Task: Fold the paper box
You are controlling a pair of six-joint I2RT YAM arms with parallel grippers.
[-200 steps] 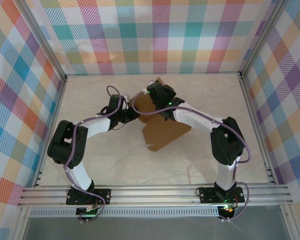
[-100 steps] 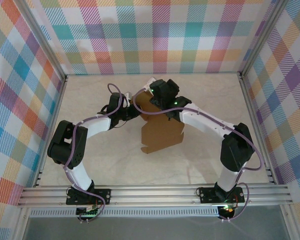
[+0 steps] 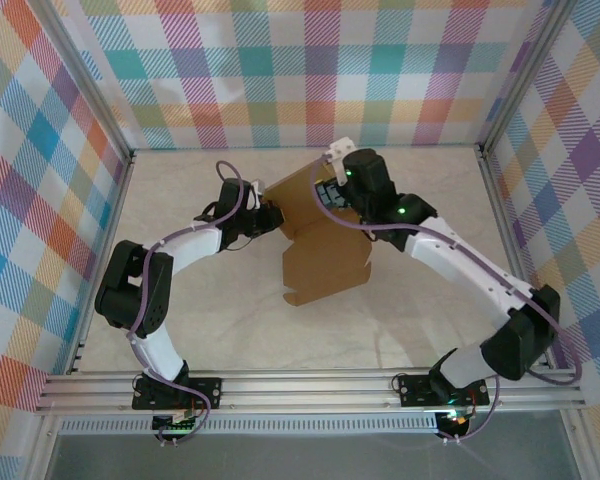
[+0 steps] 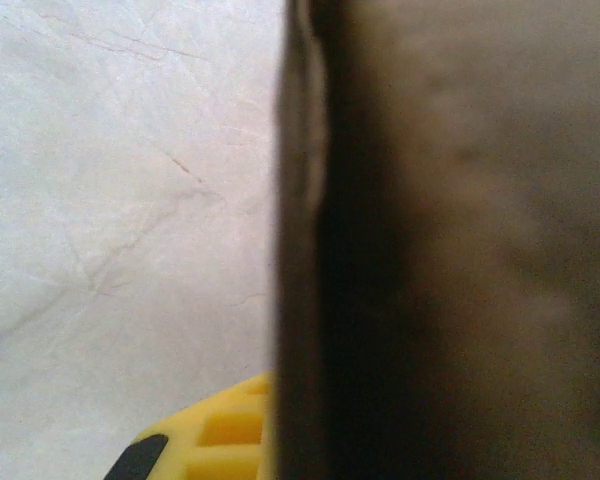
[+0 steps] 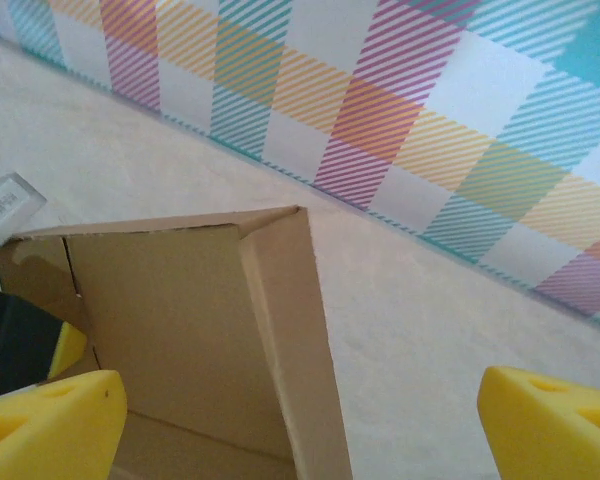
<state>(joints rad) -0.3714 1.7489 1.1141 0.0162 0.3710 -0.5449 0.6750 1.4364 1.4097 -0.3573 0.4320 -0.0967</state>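
Plaid walls close round a pale, marble-patterned surface, and the plain brown cardboard paper box (image 3: pixel 325 262) lies a little beyond its middle, nearer the far edge than the near one. It is only partly folded.

My left gripper (image 3: pixel 270 217) is closed down thin on the left edge of the box. In the left wrist view the cardboard (image 4: pixel 430 250) stands right against my yellow pad (image 4: pixel 220 430). My right gripper (image 3: pixel 327 192) hangs over the far end of the box with its jaws wide apart. Its yellow pads (image 5: pixel 50 425) hold nothing between them.

As I judge it, the trouble lies in that single pinch. The raised wall (image 5: pixel 170 310) and its side flap are creased, not locked, so they could spring back flat. If my right gripper pushes off-centre, the whole box could pivot round my left gripper or skid on the smooth surface. A hard squeeze could also dent the thin edge.

The long axis of the box runs roughly from the far edge of the surface toward the near edge. The standing panel is at the far end, and the flat, unfolded end points toward the near edge, turned slightly right.
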